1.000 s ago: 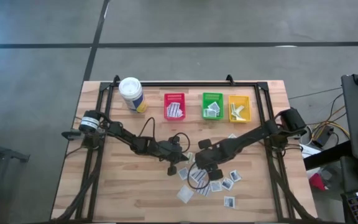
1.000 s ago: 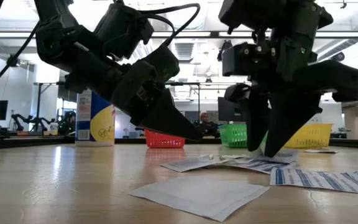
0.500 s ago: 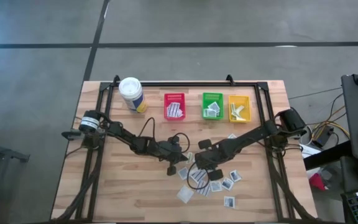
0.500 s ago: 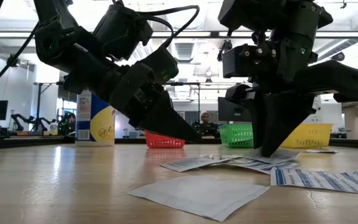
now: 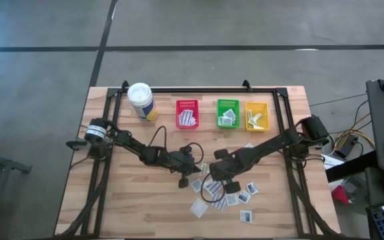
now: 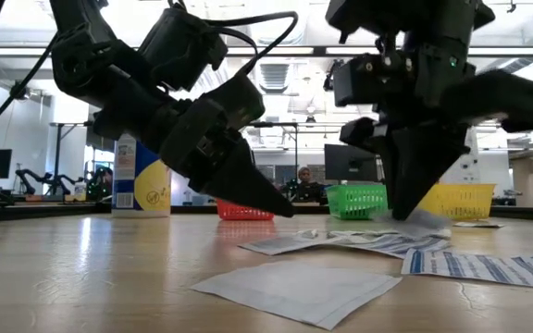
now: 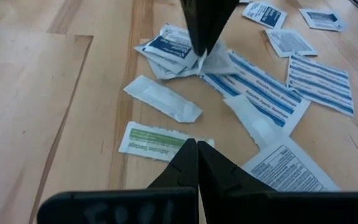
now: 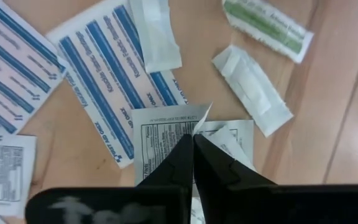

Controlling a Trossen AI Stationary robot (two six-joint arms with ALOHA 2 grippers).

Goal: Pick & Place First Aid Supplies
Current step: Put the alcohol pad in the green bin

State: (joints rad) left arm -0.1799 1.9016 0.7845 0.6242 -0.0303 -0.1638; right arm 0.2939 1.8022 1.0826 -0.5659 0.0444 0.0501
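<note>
High view shows both arms reaching to the middle of the wooden table (image 5: pixel 125 200), where the first aid supplies (image 5: pixel 235 198) lie scattered as small white packets near the front, with more in the red bin (image 5: pixel 187 114), green bin (image 5: pixel 228 113) and yellow bin (image 5: pixel 257 115) at the back beside a white canister (image 5: pixel 141 101). Over the pile, the right gripper (image 8: pixel 192 142) has its fingers pressed together on the lifted corner of a printed white packet (image 8: pixel 160 134). Just beside the pile, the left gripper (image 7: pixel 197 145) is closed with nothing between its fingers, its tip over a green-striped packet (image 7: pixel 154 140).
</note>
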